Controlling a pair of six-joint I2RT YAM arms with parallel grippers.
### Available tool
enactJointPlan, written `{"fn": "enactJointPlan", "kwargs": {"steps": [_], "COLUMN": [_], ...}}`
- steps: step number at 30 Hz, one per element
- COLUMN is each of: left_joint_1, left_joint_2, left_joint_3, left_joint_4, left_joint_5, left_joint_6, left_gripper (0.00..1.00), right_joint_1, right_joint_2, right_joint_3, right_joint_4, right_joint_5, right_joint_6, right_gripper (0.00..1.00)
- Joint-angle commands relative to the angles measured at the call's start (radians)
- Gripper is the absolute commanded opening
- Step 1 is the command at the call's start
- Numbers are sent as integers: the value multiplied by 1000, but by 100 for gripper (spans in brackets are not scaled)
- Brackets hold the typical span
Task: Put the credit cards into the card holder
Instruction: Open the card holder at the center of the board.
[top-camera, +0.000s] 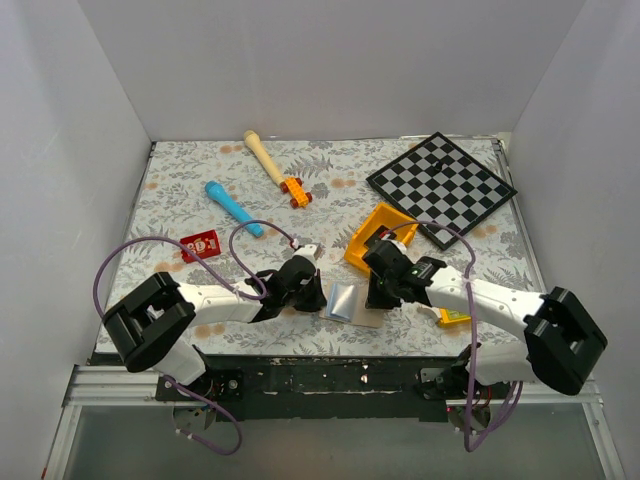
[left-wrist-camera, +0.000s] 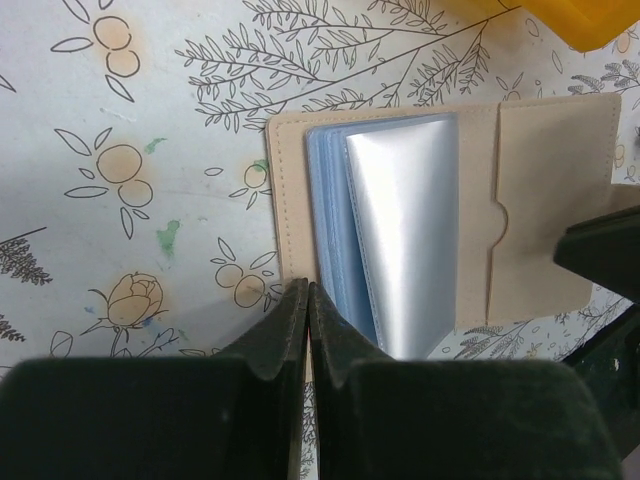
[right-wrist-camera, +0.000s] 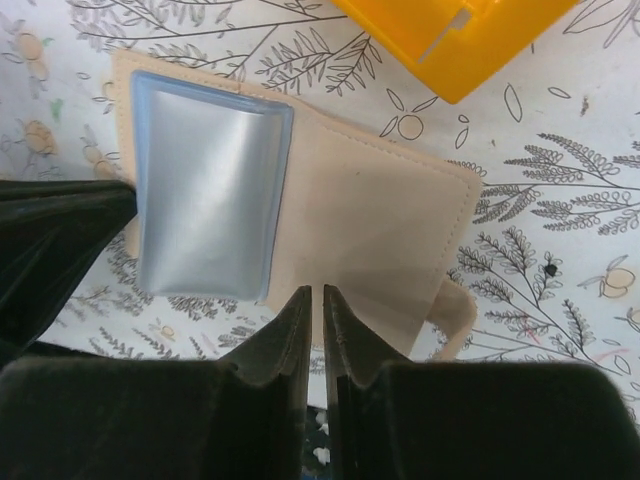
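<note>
The tan card holder lies open on the floral cloth between my two grippers, its blue-grey sleeves fanned up and a silvery one on top. My left gripper is shut, with its tips at the holder's near left corner; whether it pinches the cover I cannot tell. My right gripper has a narrow gap between its fingers, and its tips are over the beige right cover. One red credit card lies flat far to the left.
A yellow-orange bin sits just behind the holder. Behind it lies a chessboard. A blue stick, a wooden peg and an orange toy car lie at the back left. White walls enclose the table.
</note>
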Motion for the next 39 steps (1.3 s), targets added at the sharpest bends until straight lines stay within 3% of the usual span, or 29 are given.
{"fn": "enactJointPlan", "kwargs": {"steps": [1, 14, 25, 39], "left_joint_1": [-12, -57, -94, -133], "left_joint_2": [13, 98, 57, 153], "left_joint_3": [23, 118, 158, 221], "left_joint_4": [-11, -16, -27, 23], "left_joint_5": [12, 38, 84, 128], "left_joint_6": [6, 31, 37, 43], "left_gripper": [0, 0, 0, 0], "right_joint_1": [2, 2, 2, -5], "right_joint_2": [94, 219, 242, 154], "right_joint_3": [-10, -90, -124, -128], "right_joint_4": [70, 214, 281, 251], "right_joint_5": [-27, -102, -140, -135], "right_joint_6": [14, 59, 72, 63], "right_gripper": [17, 14, 14, 14]}}
